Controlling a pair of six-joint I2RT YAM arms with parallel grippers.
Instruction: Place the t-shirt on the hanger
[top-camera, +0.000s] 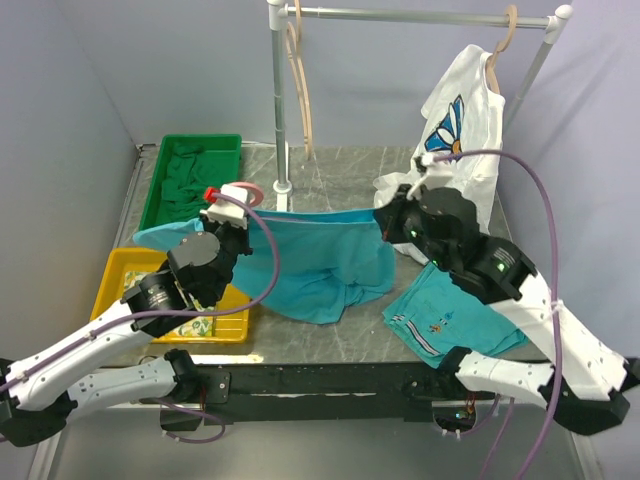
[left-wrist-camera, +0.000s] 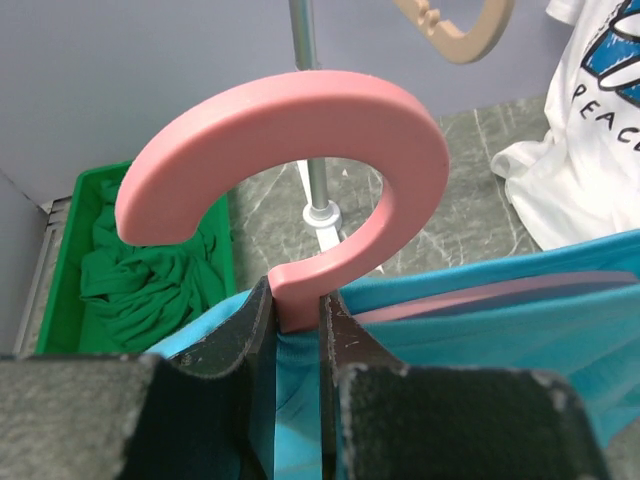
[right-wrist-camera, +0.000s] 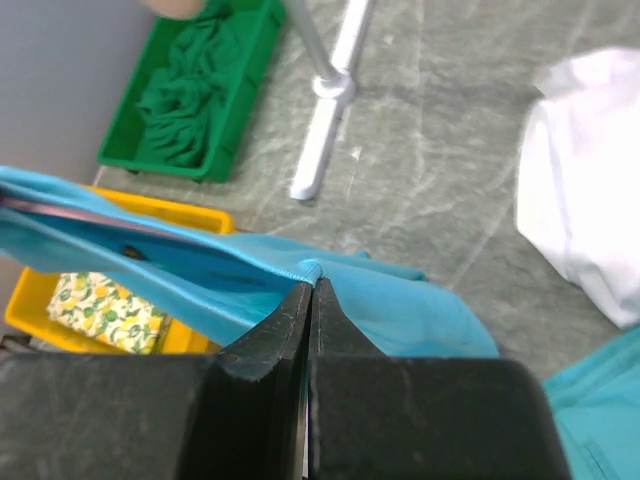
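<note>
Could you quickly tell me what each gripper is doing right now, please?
Left gripper: closed on the hanger.
Right gripper: closed on the t-shirt.

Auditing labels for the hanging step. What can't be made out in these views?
1. hanger arms: under the t-shirt in all views; only the hook and a pink strip show, left wrist.
2. right gripper: jaws shut on cloth; whether the hanger end is pinched too is hidden by the fold, right wrist.
3. white shirt print: cut off by the left wrist frame edge.
</note>
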